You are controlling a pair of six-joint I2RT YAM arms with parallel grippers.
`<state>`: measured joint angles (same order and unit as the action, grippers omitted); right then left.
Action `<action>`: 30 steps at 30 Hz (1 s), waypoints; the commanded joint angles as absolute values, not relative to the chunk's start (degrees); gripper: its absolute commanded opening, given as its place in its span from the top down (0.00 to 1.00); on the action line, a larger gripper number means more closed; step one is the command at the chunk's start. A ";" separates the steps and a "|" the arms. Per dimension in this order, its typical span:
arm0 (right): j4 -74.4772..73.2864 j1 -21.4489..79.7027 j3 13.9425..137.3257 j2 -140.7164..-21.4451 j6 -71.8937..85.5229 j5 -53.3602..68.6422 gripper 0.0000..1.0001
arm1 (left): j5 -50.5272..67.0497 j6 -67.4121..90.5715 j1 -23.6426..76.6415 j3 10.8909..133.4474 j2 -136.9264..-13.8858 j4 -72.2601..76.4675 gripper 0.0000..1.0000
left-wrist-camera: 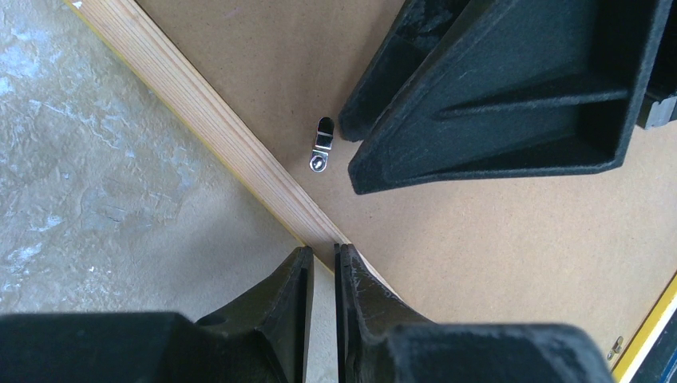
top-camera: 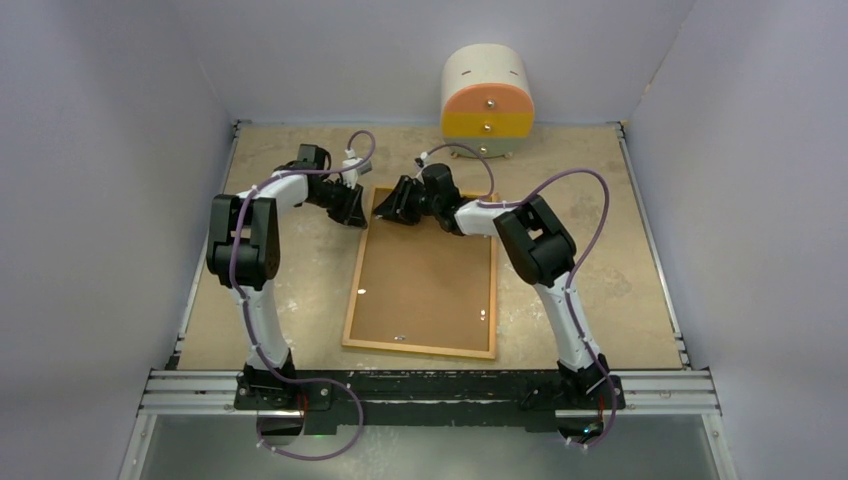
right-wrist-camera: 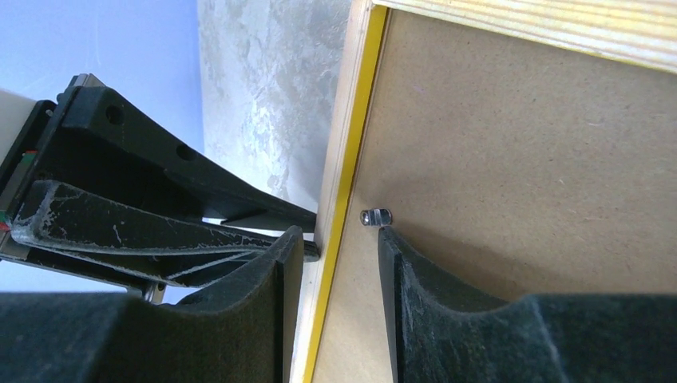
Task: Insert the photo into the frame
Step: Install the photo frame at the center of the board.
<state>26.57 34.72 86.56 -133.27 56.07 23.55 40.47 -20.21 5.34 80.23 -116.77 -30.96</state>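
Now, left gripper (left-wrist-camera: 323, 251): fingers drawn nearly together, pinching the left rail of the frame (left-wrist-camera: 212, 120) near its far corner.
Frame: lies back up on the table (top-camera: 310, 300), between the arms; a brown board (top-camera: 425, 280) fills it (yellow shows only along the edges).
Clip (left-wrist-camera: 321, 148): small metal tab on the board, just beside that rail.
Right gripper (right-wrist-camera: 339, 235): fingers spread, both inside the same rail, over the board, one with its tip beside the clip.
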 commanded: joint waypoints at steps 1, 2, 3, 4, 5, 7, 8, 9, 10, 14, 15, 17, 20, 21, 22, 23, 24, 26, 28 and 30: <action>25.29 35.85 88.51 -135.19 57.44 24.38 0.58 | 39.99 -21.38 5.98 78.32 -116.70 -31.55 0.83; 25.27 35.86 88.66 -135.25 57.56 24.35 0.58 | 39.99 -21.50 5.98 78.24 -116.60 -31.55 0.83; 25.37 35.86 88.73 -135.36 57.84 24.27 0.58 | 40.03 -21.54 5.98 78.16 -116.55 -31.60 0.83; 25.28 35.86 88.82 -135.42 58.06 24.07 0.58 | 40.13 -21.68 5.98 78.14 -116.54 -31.70 0.83; 25.10 35.86 88.83 -135.44 58.06 23.82 0.58 | 40.12 -21.92 5.98 78.06 -116.54 -31.79 0.83; 24.61 35.86 88.85 -135.28 57.99 23.38 0.59 | 40.14 -22.25 5.98 77.90 -116.56 -31.90 0.83; 24.10 35.86 88.97 -135.20 57.61 23.18 0.59 | 40.03 -22.41 5.98 77.83 -116.49 -31.95 0.83; 23.36 35.86 89.30 -135.16 57.17 22.94 0.59 | 40.13 -22.56 5.98 77.72 -116.46 -31.99 0.83; 22.71 35.86 89.55 -135.11 56.83 22.74 0.59 | 40.15 -22.63 5.98 77.63 -116.50 -32.07 0.83; 20.35 35.86 90.74 -134.96 54.87 20.90 0.60 | 40.33 -22.85 5.98 77.52 -116.46 -32.08 0.83; 19.61 35.86 91.11 -135.03 54.35 20.23 0.60 | 40.44 -22.88 5.99 77.50 -116.46 -32.08 0.83; 19.02 35.83 91.59 -135.06 53.58 19.34 0.60 | 40.51 -23.06 5.98 77.43 -116.38 -32.16 0.83; 18.42 35.77 92.50 -135.71 53.18 19.50 0.60 | 40.52 -23.41 5.98 77.40 -116.22 -32.49 0.83; 18.64 35.77 92.63 -135.85 53.16 19.45 0.60 | 40.52 -23.53 5.98 77.35 -116.20 -32.58 0.83; 18.75 35.77 92.64 -136.04 53.18 19.49 0.60 | 40.54 -23.61 5.98 77.34 -116.19 -32.59 0.83; 18.93 35.82 92.64 -136.14 53.28 19.43 0.60 | 40.53 -23.64 5.98 77.34 -116.19 -32.61 0.83; 19.16 35.78 92.56 -136.25 53.44 19.40 0.60 | 40.50 -23.72 5.98 77.32 -116.19 -32.65 0.83; 19.61 35.78 92.58 -136.60 53.69 19.42 0.61 | 40.52 -23.89 6.02 77.26 -116.20 -32.77 0.83; 20.36 35.77 92.55 -136.94 54.29 19.70 0.61 | 40.57 -24.02 6.02 77.19 -116.19 -32.78 0.84; 21.25 35.77 92.74 -137.46 54.88 19.69 0.61 | 40.56 -24.17 6.02 77.17 -116.26 -32.87 0.83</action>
<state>21.67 35.64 91.39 -135.02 55.13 21.65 40.95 -21.87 5.30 79.37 -116.29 -30.39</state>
